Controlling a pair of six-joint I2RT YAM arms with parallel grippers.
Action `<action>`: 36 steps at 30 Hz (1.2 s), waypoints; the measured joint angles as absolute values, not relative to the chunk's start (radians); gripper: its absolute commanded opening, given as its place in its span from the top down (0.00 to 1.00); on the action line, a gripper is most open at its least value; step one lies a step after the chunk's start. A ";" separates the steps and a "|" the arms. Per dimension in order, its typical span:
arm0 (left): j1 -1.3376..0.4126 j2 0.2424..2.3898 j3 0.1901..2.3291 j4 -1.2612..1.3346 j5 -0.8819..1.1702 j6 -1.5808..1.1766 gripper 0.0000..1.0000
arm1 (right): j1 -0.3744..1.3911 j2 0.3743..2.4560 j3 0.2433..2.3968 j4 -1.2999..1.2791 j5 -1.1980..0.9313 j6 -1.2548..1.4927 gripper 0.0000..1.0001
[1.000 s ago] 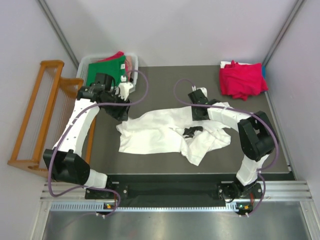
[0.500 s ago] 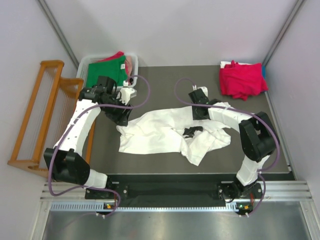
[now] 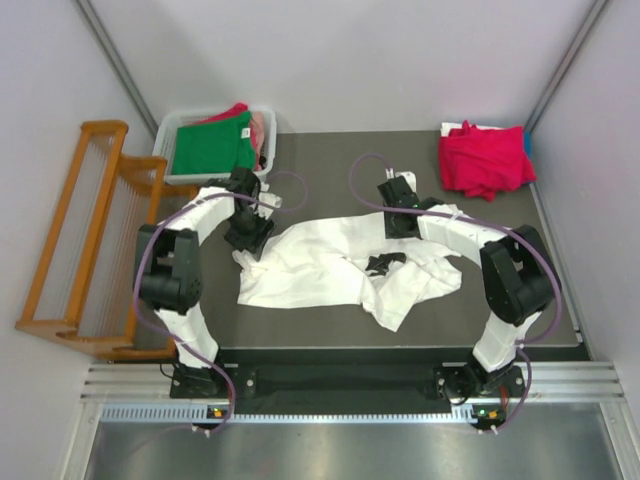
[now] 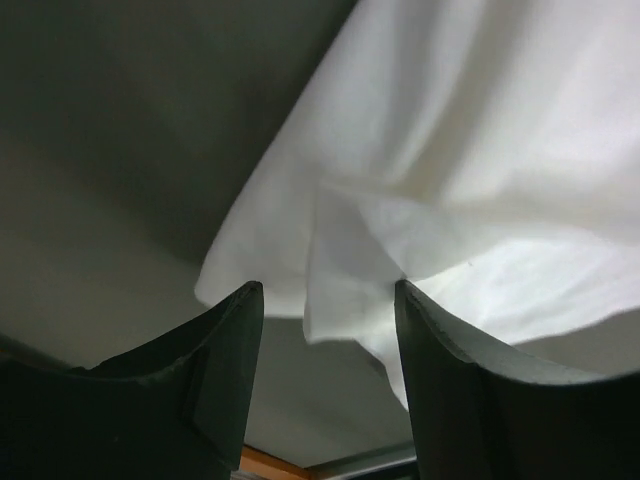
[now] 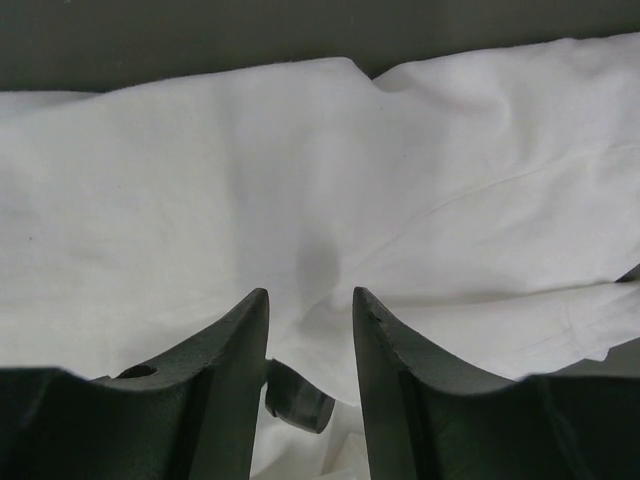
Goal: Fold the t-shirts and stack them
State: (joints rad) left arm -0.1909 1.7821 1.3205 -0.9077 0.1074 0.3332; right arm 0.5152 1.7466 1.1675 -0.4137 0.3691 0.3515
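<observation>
Far left: orange rack point(image 3: 75, 230), standing beside the table point(image 3: 320, 165), no part of the job. Next: white basket point(image 3: 268, 150) at the table's far-left corner, holding a green t-shirt point(image 3: 210, 148) with a red t-shirt point(image 3: 236, 111) behind it, both judged to be waiting their turn. Left gripper point(image 4: 325, 295): fingers spread, low over the left corner of the white t-shirt point(image 3: 310, 270), the hem corner showing in the gap but not clamped. Risk: that corner lies doubled over, so closing here may catch only the loose top flap, or nothing, and a lift would drag the shirt crooked. White t-shirt: crumpled across the middle of the table, its right half bunched and twisted toward the near edge. Risk: a fold laid over those wrinkles sets uneven. Right gripper point(image 5: 310, 300): at the cloth's middle, fingers a narrow way apart with cloth before them; whether it pinches cannot be told. Risk: a grip on mid-body cloth rather than an edge would stretch the shirt against the left arm, not flatten it. Far right: crimson pile point(image 3: 485, 158), loosely heaped, well apart; a stack built on it may lean.
</observation>
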 measured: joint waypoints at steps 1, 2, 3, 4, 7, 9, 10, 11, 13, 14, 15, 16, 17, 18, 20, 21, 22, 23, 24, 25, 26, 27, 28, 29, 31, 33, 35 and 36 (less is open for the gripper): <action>-0.188 1.826 1.323 -0.899 0.098 0.332 0.43 | 0.515 1.747 1.168 -0.414 0.369 0.352 0.60; -0.186 1.864 1.329 -0.896 0.088 0.330 0.44 | 0.515 1.746 1.168 -0.414 0.369 0.352 0.60; -0.185 1.896 1.339 -0.895 0.084 0.328 0.45 | 0.515 1.744 1.168 -0.414 0.369 0.352 0.60; -0.185 1.921 1.350 -0.895 0.084 0.326 0.45 | 0.515 1.740 1.167 -0.414 0.369 0.352 0.60; -0.186 1.940 1.377 -0.898 0.084 0.324 0.45 | 0.515 1.728 1.167 -0.412 0.369 0.352 0.60; -0.186 1.940 1.388 -0.894 0.084 0.324 0.46 | 0.515 1.723 1.167 -0.411 0.369 0.352 0.60; -0.186 1.940 1.390 -0.890 0.084 0.324 0.46 | 0.515 1.723 1.167 -0.410 0.369 0.352 0.60; -0.186 1.940 1.390 -0.889 0.084 0.324 0.46 | 0.515 1.723 1.167 -0.410 0.369 0.352 0.60; -0.186 1.940 1.390 -0.889 0.084 0.324 0.47 | 0.517 1.723 1.167 -0.410 0.369 0.352 0.60; -0.186 1.940 1.390 -0.890 0.084 0.324 0.47 | 0.517 1.723 1.167 -0.410 0.369 0.352 0.60; -0.186 1.940 1.390 -0.889 0.084 0.324 0.48 | 0.517 1.723 1.167 -0.410 0.369 0.352 0.60; -0.186 1.940 1.390 -0.889 0.084 0.324 0.48 | 0.517 1.723 1.167 -0.410 0.369 0.352 0.60; -0.186 1.940 1.390 -0.890 0.084 0.324 0.48 | 0.518 1.723 1.167 -0.410 0.369 0.352 0.60; -0.186 1.940 1.390 -0.890 0.084 0.324 0.48 | 0.519 1.723 1.167 -0.410 0.369 0.351 0.60; -0.186 1.940 1.390 -0.890 0.085 0.324 0.46 | 0.520 1.723 1.167 -0.410 0.369 0.351 0.61; -0.186 1.940 1.390 -0.890 0.085 0.324 0.45 | 0.521 1.723 1.167 -0.410 0.369 0.351 0.60; -0.186 1.940 1.391 -0.891 0.086 0.324 0.44 | 0.521 1.723 1.167 -0.410 0.369 0.351 0.60; -0.186 1.940 1.394 -0.891 0.086 0.324 0.42 | 0.521 1.723 1.167 -0.410 0.369 0.351 0.60; -0.186 1.940 1.399 -0.891 0.087 0.323 0.41 | 0.521 1.723 1.167 -0.410 0.369 0.351 0.60; -0.186 1.940 1.406 -0.892 0.088 0.323 0.40 | 0.521 1.723 1.167 -0.410 0.369 0.351 0.61; -0.186 1.940 1.414 -0.891 0.089 0.321 0.39 | 0.521 1.723 1.167 -0.410 0.369 0.351 0.61; -0.187 1.940 1.422 -0.892 0.092 0.319 0.39 | 0.521 1.723 1.167 -0.410 0.369 0.351 0.61; -0.189 1.940 1.433 -0.892 0.097 0.317 0.39 | 0.521 1.723 1.167 -0.410 0.369 0.350 0.61; -0.191 1.940 1.444 -0.892 0.101 0.316 0.41 | 0.522 1.723 1.167 -0.410 0.369 0.351 0.61; -0.196 1.936 1.464 -0.892 0.115 0.311 0.46 | 0.522 1.724 1.167 -0.410 0.369 0.350 0.61; -0.206 1.928 1.474 -0.892 0.126 0.307 0.52 | 0.522 1.724 1.167 -0.411 0.369 0.350 0.61; -0.222 1.916 1.477 -0.895 0.142 0.302 0.54 | 0.522 1.724 1.167 -0.411 0.369 0.350 0.61; -0.233 1.910 1.477 -0.897 0.149 0.299 0.54 | 0.522 1.724 1.167 -0.411 0.369 0.350 0.61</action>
